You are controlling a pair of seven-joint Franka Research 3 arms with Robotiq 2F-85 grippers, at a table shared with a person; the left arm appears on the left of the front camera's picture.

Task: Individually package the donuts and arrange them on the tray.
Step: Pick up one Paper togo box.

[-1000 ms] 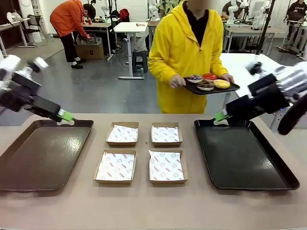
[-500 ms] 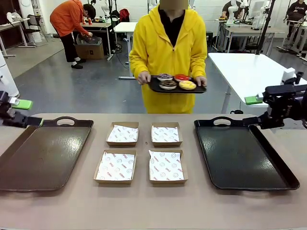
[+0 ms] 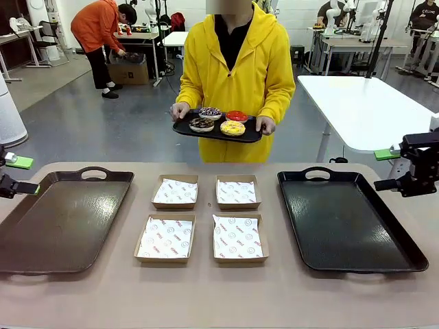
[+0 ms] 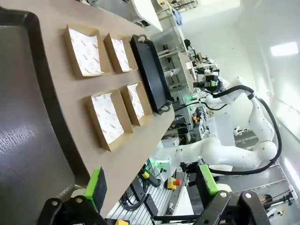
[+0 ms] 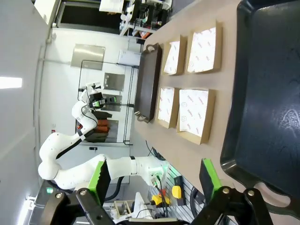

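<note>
A person in a yellow hoodie stands at the far side holding a small black tray with the donuts on it: a sprinkled dark one, a red one, a chocolate one and a yellow one. My left gripper hangs open at the table's left edge, beside the brown tray. Off the right edge, my right gripper is open next to the black tray. Both wrist views show open, bare jaws: the left gripper and the right gripper.
Four paper-lined cardboard boxes sit in a square between the two table trays, such as one at the near left and one at the far right. A white table stands behind on the right. Another person bends over at the far left.
The person has stepped left and closer to the table with the donut tray. Both arms have pulled back outward from the trays' far corners to the table's sides, jaws still open.
</note>
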